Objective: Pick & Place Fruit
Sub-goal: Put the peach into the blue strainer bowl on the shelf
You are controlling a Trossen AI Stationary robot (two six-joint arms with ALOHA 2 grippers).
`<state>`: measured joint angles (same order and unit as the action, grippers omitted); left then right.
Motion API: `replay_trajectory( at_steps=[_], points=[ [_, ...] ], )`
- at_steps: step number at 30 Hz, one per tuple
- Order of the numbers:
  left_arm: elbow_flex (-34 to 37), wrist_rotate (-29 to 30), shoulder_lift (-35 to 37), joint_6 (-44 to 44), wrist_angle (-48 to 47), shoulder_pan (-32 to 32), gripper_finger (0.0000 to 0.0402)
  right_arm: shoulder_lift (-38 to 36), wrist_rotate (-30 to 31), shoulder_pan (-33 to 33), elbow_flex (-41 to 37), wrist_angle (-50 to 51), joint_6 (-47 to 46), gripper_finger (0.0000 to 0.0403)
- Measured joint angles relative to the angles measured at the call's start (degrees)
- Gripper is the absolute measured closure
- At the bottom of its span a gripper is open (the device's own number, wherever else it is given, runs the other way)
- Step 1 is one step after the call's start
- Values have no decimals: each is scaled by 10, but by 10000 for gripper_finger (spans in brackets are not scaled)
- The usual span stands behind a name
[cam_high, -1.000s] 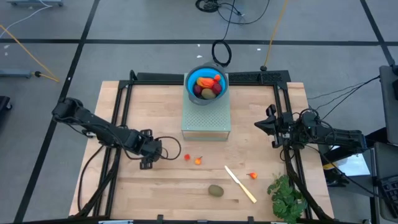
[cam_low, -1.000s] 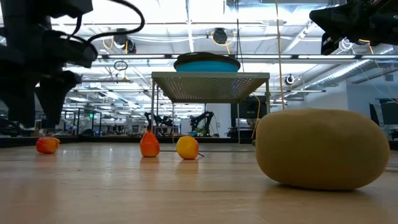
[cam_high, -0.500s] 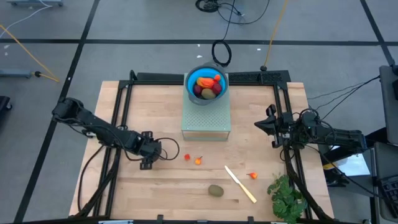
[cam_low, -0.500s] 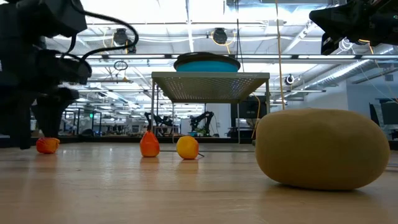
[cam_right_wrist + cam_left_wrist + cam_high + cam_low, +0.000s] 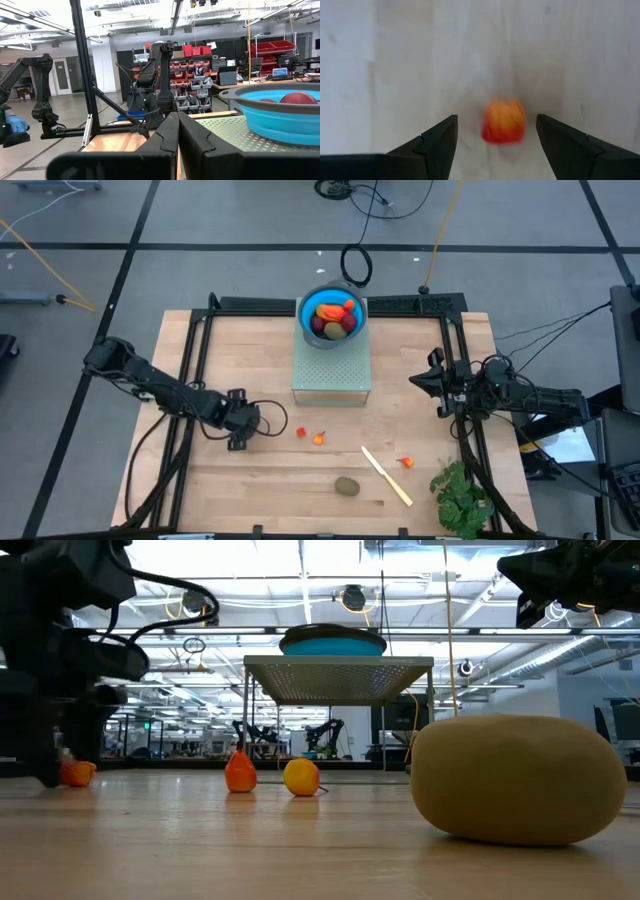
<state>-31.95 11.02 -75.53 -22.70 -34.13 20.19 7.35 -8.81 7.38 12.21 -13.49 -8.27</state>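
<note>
Left claw (image 5: 495,145) fingers apart, small orange-red fruit (image 5: 503,121) btwn them, on table.

From above I see my left gripper (image 5: 243,427) at centre-left, beside tiny orange bits (image 5: 318,438); blue bowl (image 5: 332,315) upper centre.

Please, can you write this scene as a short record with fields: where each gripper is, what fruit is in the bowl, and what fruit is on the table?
left gripper: open, low over the table, fingers on either side of a small orange-red piece
right gripper: shut, raised at the table's right side
bowl: blue, on a mesh stand, holds several fruits
loose fruit: kiwi; three more small orange bits
other: knife, leafy bunch
</note>
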Motion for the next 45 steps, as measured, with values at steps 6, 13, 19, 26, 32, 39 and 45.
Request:
replay_trajectory(
  at_steps=[6, 13, 19, 26, 32, 39, 45],
  points=[
    [0, 1, 0, 12, 25, 0, 133, 0, 0, 0, 0, 0, 0, 403],
    [0, -8, -4, 17, 20, 0, 133, 0, 0, 0, 0, 0, 16, 403],
    [-3, -25, -21, 16, 27, -3, 169, 0, 0, 0, 0, 0, 19, 403],
    [-2, -45, -31, 29, 43, -11, 252, 0, 0, 0, 0, 0, 19, 403],
    [-2, -58, -32, 31, 45, -14, 302, 0, 0, 0, 0, 0, 19, 403],
    [-8, -53, -22, 18, 33, -14, 317, 0, 0, 0, 0, 0, 19, 403],
    [-74, -43, -10, 9, -58, -21, 315, 0, 0, 0, 0, 0, 19, 403]
  ],
)
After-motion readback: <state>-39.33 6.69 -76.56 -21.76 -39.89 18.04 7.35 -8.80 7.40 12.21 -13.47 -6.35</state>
